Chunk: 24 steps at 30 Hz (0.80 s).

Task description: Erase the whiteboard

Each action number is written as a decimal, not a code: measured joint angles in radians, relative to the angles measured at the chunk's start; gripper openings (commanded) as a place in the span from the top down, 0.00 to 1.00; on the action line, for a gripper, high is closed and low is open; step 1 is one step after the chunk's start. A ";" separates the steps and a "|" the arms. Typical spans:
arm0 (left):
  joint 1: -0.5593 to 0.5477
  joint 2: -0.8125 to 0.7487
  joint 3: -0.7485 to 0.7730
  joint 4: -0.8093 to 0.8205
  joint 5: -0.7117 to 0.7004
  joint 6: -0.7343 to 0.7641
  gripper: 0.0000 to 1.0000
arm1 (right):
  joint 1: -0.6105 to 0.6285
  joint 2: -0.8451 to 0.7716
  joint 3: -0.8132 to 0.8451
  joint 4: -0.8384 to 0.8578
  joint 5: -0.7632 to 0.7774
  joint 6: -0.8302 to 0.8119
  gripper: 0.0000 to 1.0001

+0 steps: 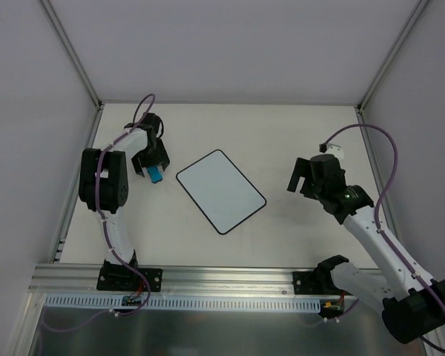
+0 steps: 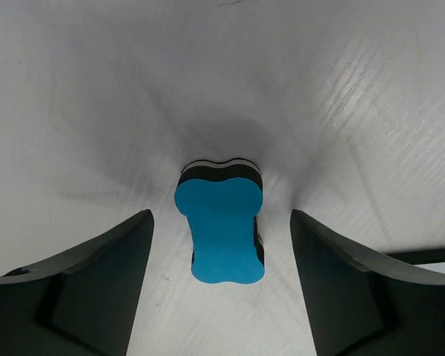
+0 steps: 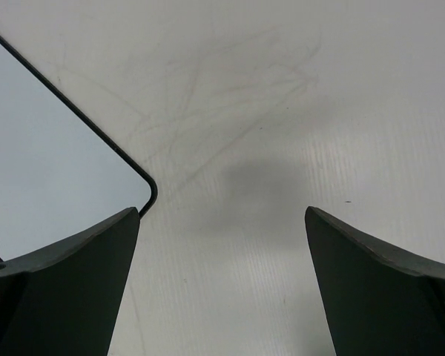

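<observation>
Left gripper (image 2: 221,216), wrist view: my two dark fingers (image 2: 96,282) stand partly open, one at the lower left and one at the lower right of the frame, with bare table showing between each of them and the blue eraser (image 2: 219,237). The eraser lies on the table (image 1: 297,133) at the centre of that frame, blue face up, its length running toward the top of the frame, and I have hold of nothing. Right gripper (image 3: 221,213), wrist view: my jaws are spread wide with only table between them, and one rounded corner of the whiteboard (image 1: 221,191) enters from the left edge of that frame. Top view: the whiteboard lies flat at the middle of the frame, turned on the diagonal, its long axis running from upper left to lower right. I can see no writing on its white face in either view that shows it. My left hand sits just off the board's upper-left short edge, so the board lies to the right of it and slightly lower in the frame. My right hand is off the board's right corner, somewhat farther away. The left hand is therefore the nearer one, and the only one placed over the eraser. I judge that any further wiping would mean closing on the eraser and sweeping toward the lower right along the long axis. With the surface looking clean, I judge the task to be at or near its end.
</observation>
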 measured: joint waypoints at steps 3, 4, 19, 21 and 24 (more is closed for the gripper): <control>0.000 -0.002 -0.002 0.001 -0.001 0.000 0.01 | -0.003 -0.073 0.012 -0.036 0.042 -0.038 0.01; 0.000 -0.005 -0.009 0.006 -0.002 -0.001 0.01 | -0.003 -0.095 0.020 -0.047 0.051 -0.050 0.01; 0.000 -0.744 0.002 -0.008 0.096 0.085 0.01 | -0.005 -0.218 0.446 -0.123 0.220 -0.355 0.01; 0.000 -0.836 0.056 -0.004 0.112 0.113 0.01 | -0.005 -0.220 0.505 -0.123 0.230 -0.400 0.01; 0.000 -0.950 0.135 -0.002 0.117 0.158 0.01 | -0.005 -0.228 0.591 -0.126 0.243 -0.467 0.01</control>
